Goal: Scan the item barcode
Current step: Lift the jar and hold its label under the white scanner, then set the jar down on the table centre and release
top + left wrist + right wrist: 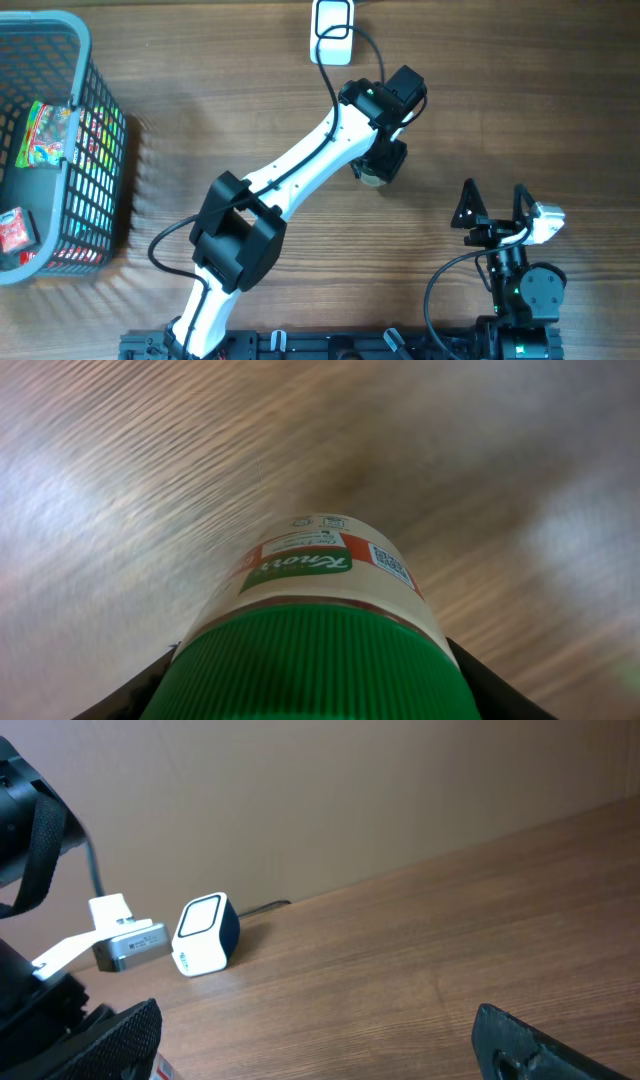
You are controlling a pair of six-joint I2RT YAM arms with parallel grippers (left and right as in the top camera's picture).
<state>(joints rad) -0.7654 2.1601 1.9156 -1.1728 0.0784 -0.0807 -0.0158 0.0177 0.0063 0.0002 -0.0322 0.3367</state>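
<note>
Jar (320, 590) with a green lid is being gripped at its cap end by the left tool (310, 695), with fingers (130, 695) being pressed against both sides, so the printed label and its codes are being left uncovered. It is being carried over the tabletop (520, 80), near the white scanner (333, 30) but, judging from above, not yet facing its window. The right tool (495, 205) is being held wide and empty, well apart, probably to stay clear.
</note>
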